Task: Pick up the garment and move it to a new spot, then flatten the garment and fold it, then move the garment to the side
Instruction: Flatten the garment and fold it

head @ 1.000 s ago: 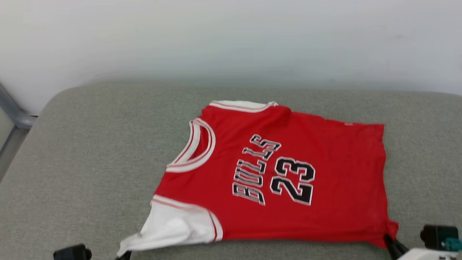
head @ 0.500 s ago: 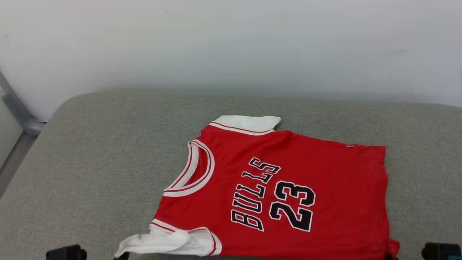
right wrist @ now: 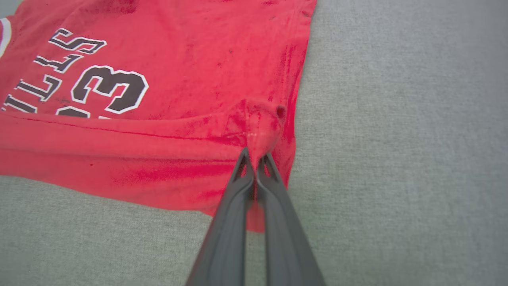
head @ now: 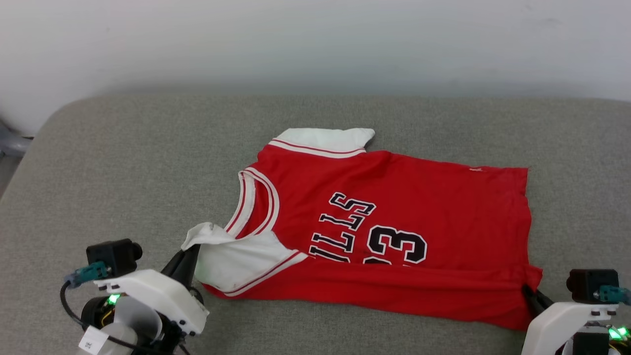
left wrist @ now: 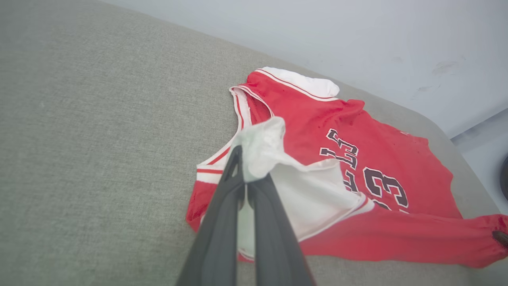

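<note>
The red garment (head: 419,207) with white sleeves and black lettering lies on the grey cushion, collar to the left. Its near long edge is lifted and folded over the lower lettering. My left gripper (head: 190,256) is shut on the near white sleeve (left wrist: 278,178), held up off the cushion. My right gripper (head: 530,294) is shut on the near red hem corner (right wrist: 260,135). The far white sleeve (head: 325,138) lies flat at the back.
The grey cushioned surface (head: 123,162) spreads wide on the left and behind the shirt. A pale wall (head: 315,44) rises at the back. A grey metal rail (head: 12,143) sits at the far left edge.
Both grippers have lifted the near edge of the shirt and carried it away from me, folding it over the lower lettering. The camera view has also shifted.
</note>
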Tool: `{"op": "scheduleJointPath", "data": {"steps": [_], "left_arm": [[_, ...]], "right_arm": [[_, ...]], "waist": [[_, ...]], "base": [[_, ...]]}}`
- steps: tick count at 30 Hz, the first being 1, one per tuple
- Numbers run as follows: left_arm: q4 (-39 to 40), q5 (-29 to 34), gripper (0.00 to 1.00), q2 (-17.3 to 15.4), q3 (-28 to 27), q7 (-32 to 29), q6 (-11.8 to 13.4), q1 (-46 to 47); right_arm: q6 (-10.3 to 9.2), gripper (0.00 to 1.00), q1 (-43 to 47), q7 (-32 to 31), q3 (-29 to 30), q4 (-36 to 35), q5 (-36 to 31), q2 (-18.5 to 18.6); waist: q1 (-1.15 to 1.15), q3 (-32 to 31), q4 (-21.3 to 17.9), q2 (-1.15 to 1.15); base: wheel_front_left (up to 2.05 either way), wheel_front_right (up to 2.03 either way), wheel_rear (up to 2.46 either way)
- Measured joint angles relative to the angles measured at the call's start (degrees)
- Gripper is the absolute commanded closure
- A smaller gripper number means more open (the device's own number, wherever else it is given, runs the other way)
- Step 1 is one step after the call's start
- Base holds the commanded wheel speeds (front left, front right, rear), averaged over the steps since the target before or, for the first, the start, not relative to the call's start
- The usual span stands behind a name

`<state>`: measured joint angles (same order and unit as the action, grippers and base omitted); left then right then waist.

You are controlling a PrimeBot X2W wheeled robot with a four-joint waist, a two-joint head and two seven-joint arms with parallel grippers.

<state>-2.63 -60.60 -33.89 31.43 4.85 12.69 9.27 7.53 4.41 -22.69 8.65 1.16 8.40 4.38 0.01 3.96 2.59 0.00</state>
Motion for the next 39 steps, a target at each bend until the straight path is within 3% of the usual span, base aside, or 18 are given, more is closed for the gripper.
{"op": "scheduleJointPath", "data": {"steps": [9, 15, 16, 17, 18, 19, 20, 26, 31, 34, 39], "left_arm": [[-11.5, 1.4, 1.00, 5.1, 1.6, 0.6, -6.1, 11.6], [-19.4, 0.6, 1.00, 7.5, 3.4, -2.1, -9.6, 15.7], [-20.7, 0.4, 1.00, 7.9, 3.5, -2.5, -10.1, 16.1], [-21.6, 0.2, 0.87, 8.1, 3.7, -2.8, -10.8, 16.6], [-22.6, 0.0, 0.62, 8.3, 3.8, -3.1, -11.3, 17.0], [-23.5, -0.1, 0.23, 8.6, 3.9, -3.1, -11.7, 17.5], [-24.1, -0.1, 0.00, 8.9, 3.9, -3.0, -12.1, 17.7], [-26.4, 0.4, 0.00, 8.9, 3.9, -1.3, -12.8, 18.3], [-25.4, 0.4, 0.00, 6.9, 3.5, -1.8, -12.2, 17.9], [-23.3, -0.2, 0.00, 4.7, 3.5, -4.8, -11.6, 17.1], [-18.6, -3.6, 0.00, -0.2, 4.3, -15.3, -10.3, 15.0]], "right_arm": [[0.00, 1.00, -7.1, 0.8, -0.9, 4.3, -1.6, 0.6], [0.00, 1.00, -9.3, 2.4, -1.3, 6.7, -2.7, 0.7], [0.01, 0.85, -9.4, 2.6, -1.4, 7.0, -2.9, 0.7], [0.01, 0.60, -9.5, 3.0, -1.5, 7.2, -3.0, 0.7], [0.01, 0.00, -9.6, 3.6, -1.5, 7.5, -3.0, 0.7], [0.01, 0.00, -9.7, 4.4, -1.6, 7.6, -3.2, 0.7], [0.00, 0.00, -9.7, 5.5, -1.9, 7.7, -3.4, 0.6], [0.00, 0.00, -9.8, 17.2, -2.1, 6.3, -2.8, -0.2], [0.00, 0.00, -9.7, 22.0, -2.3, 5.7, -2.8, -0.8], [-0.01, 0.00, -9.0, 22.4, -2.4, 4.8, -2.9, -1.0], [-0.01, 0.00, -7.1, 21.5, -2.3, 2.5, -3.2, -1.3]], "waist": [[0.00, 7.6, -0.8, 0.00], [0.01, 10.6, -1.5, 0.00], [0.01, 10.8, -1.6, 0.00], [0.00, 10.9, -1.7, 0.00], [0.00, 10.9, -1.8, 0.00], [0.00, 10.9, -1.8, 0.00], [0.00, 10.8, -1.8, 0.00], [-0.01, 9.2, -1.9, 0.00], [-0.01, 7.0, -1.9, 0.00], [-0.01, 5.6, -1.8, 0.00], [-0.02, 3.8, -1.5, 0.00]], "base": [[0.00, 0.00, 0.00], [0.00, 0.00, 0.00], [0.00, 0.00, 0.00], [0.00, 0.00, 0.00], [0.00, 0.00, 0.00], [0.00, 0.00, 0.00], [0.00, 0.00, 0.00], [0.00, 0.00, 0.00], [0.00, 0.00, 0.00], [0.00, 0.00, 0.00], [0.00, 0.00, 0.00]]}}
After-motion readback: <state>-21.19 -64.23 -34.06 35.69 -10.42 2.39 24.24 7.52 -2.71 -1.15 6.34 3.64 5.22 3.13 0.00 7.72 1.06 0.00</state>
